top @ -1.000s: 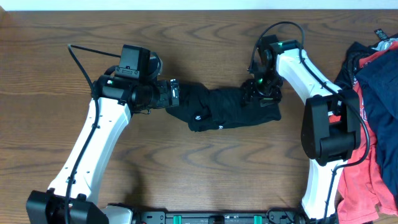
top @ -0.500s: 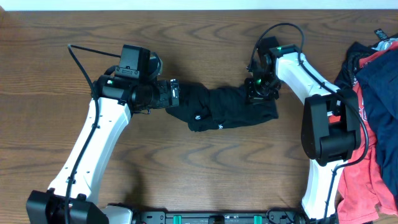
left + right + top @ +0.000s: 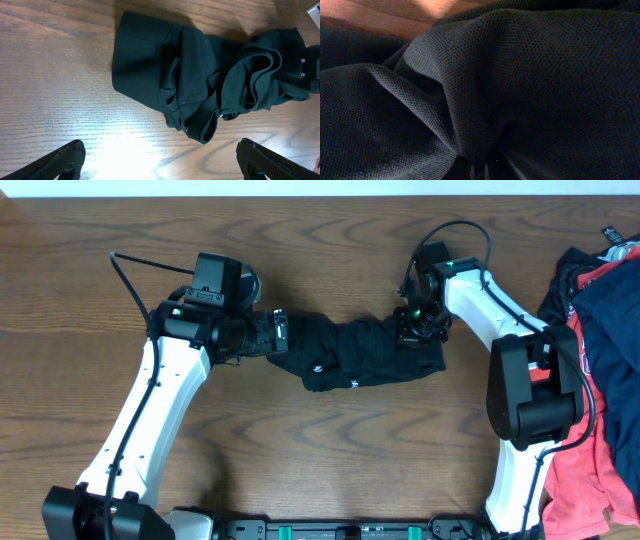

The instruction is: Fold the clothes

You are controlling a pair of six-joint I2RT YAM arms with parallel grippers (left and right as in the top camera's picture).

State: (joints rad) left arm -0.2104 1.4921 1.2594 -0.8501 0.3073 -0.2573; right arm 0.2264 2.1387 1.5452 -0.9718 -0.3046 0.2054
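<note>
The black shirt point(image 3: 350, 360) lies crumpled mid-table (small white marks showing); other clothes point(image 3: 600, 380) heaped right.

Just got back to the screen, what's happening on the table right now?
Both arms are at a black shirt lying crumpled mid-table. The right gripper is shut on the fabric at the shirt's right end, with cloth bunched right up against its camera. The left gripper is wide open at the shirt's left end, holding nothing. A pile of red and navy clothes waits at the right edge. Nothing looks folded yet.
</note>
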